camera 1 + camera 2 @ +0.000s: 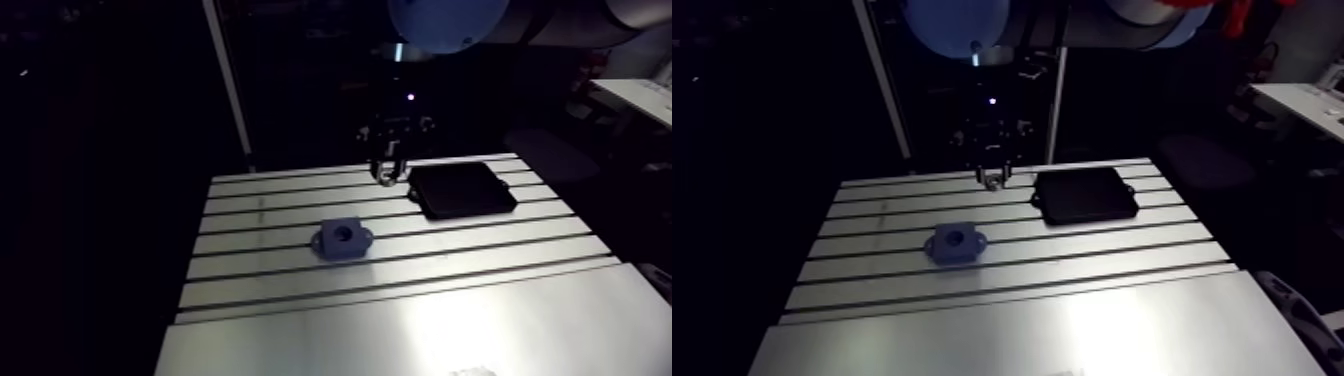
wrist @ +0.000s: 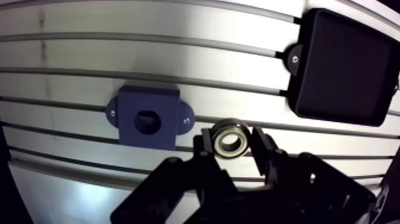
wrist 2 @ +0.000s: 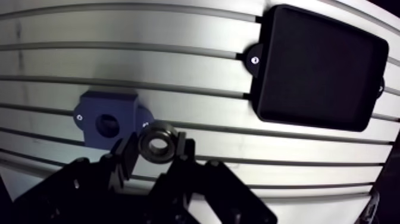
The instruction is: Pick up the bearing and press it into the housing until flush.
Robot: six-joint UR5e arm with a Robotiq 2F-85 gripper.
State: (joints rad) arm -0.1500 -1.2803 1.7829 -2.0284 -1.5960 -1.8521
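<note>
A silver ring bearing (image 2: 230, 138) is pinched between the two black fingertips of my gripper (image 2: 232, 142), which is shut on it and held above the table. The dark blue housing (image 2: 147, 115), a block with a round bore and two screw ears, sits on the slotted table ahead of the fingers and off to one side, apart from the bearing. In the arm view the gripper (image 1: 387, 172) hangs over the table's far edge, behind the housing (image 1: 342, 238).
A black shallow tray (image 1: 463, 189) with screw tabs lies on the slotted aluminium table (image 1: 420, 320) to the right of the gripper. A smooth plate covers the table's near part.
</note>
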